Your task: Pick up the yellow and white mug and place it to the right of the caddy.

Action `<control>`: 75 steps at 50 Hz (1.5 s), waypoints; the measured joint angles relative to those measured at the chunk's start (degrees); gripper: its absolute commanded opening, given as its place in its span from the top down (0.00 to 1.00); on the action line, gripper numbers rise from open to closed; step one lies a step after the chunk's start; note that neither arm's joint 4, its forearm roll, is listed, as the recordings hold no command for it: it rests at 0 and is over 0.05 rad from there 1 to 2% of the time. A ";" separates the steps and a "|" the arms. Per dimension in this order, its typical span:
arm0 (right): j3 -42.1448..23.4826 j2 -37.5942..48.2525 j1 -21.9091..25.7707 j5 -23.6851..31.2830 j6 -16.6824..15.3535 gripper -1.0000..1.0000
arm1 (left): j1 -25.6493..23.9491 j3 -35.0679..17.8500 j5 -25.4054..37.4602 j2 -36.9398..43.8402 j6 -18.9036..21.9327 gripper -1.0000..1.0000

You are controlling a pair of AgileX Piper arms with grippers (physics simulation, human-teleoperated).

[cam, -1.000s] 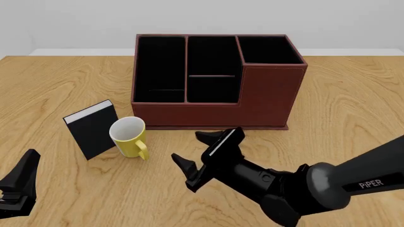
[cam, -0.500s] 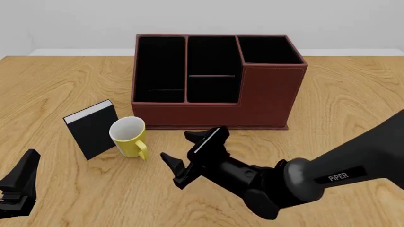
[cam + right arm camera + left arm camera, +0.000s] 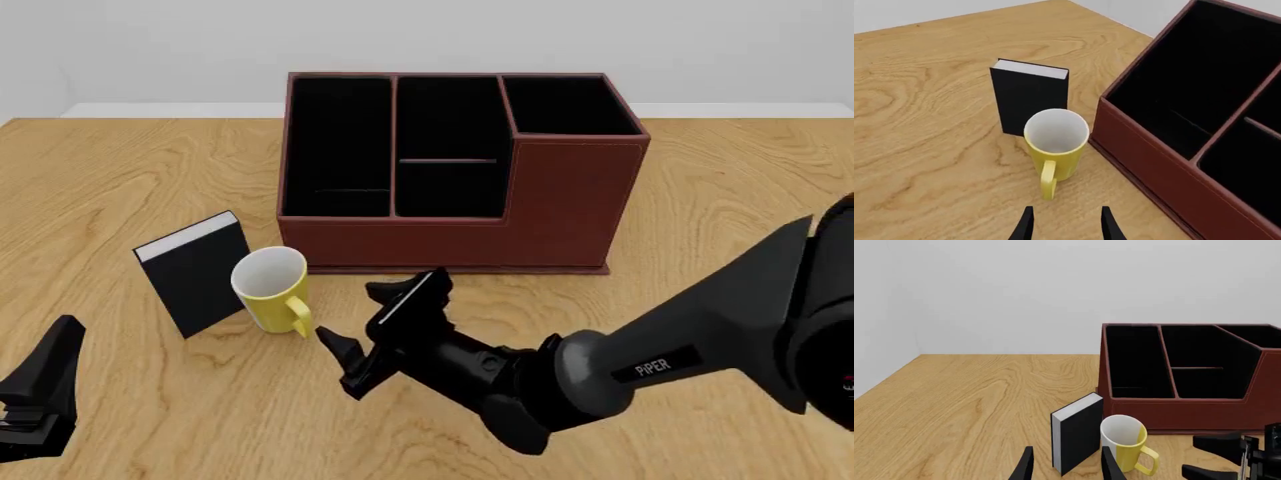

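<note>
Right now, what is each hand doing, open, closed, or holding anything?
Left hand: open, holding nothing.
Right hand: open, holding nothing, just short of the mug.

Right arm [image 3: 694, 345]: matte dark-grey tube w/ white "PIPER" lettering. Right gripper [image 3: 378, 320]: black, pointed fingers, pale strip. Left gripper [image 3: 40, 400]: black.

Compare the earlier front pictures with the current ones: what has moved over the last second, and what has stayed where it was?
The right gripper has slid left across the table toward the yellow and white mug, jaws open, its tips now close to the handle, gripping nothing. The mug, the black book, the caddy and the left gripper have not moved.
</note>
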 measured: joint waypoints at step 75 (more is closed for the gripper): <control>-14.47 9.21 1.56 6.37 0.56 0.00 | 0.00 0.00 0.00 0.00 -0.01 0.00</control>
